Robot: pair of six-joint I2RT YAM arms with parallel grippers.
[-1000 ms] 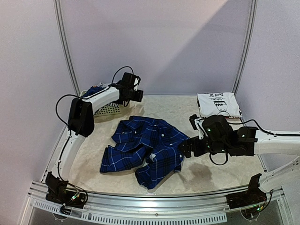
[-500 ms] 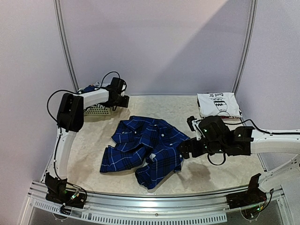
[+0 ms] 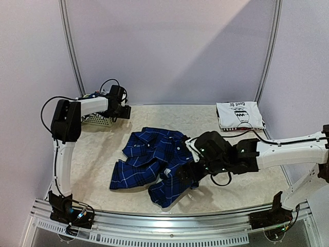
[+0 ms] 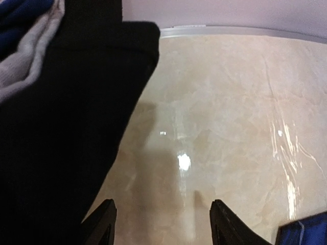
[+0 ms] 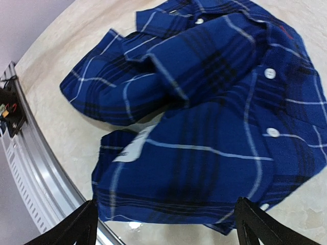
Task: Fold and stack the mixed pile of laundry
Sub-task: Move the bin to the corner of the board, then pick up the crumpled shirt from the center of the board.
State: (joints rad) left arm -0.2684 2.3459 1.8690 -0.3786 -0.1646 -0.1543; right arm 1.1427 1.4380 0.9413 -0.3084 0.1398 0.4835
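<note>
Both arms are sitting further left than a second ago: the left gripper [image 3: 122, 109] is now pulled back to the far-left corner beside the basket [image 3: 96, 120], and the right gripper [image 3: 189, 172] is now reaching over the right half of the shirt [image 3: 151, 162], where before it was standing off the shirt's right edge. The shirt is lying crumpled and unfolded at mid-table [image 3: 231, 193], in the same place and shape as before. In the right wrist view the right gripper [image 5: 168, 229] is standing wide, both fingers [image 5: 82, 227] well apart and nothing between them, hovering above the shirt [image 5: 204, 127]; contact with the cloth cannot be confirmed. In the left wrist view the left gripper [image 4: 163, 227] is standing partly spread, bare table showing between its fingers [image 4: 222, 224]. Black cloth [image 4: 61, 127] is filling the left of that view, just beside one finger; whether it is touching cannot be told. Grey cloth [image 4: 23, 69] is showing behind it. A folded white printed piece [image 3: 239, 114] is lying at the far right, well apart from the shirt.
</note>
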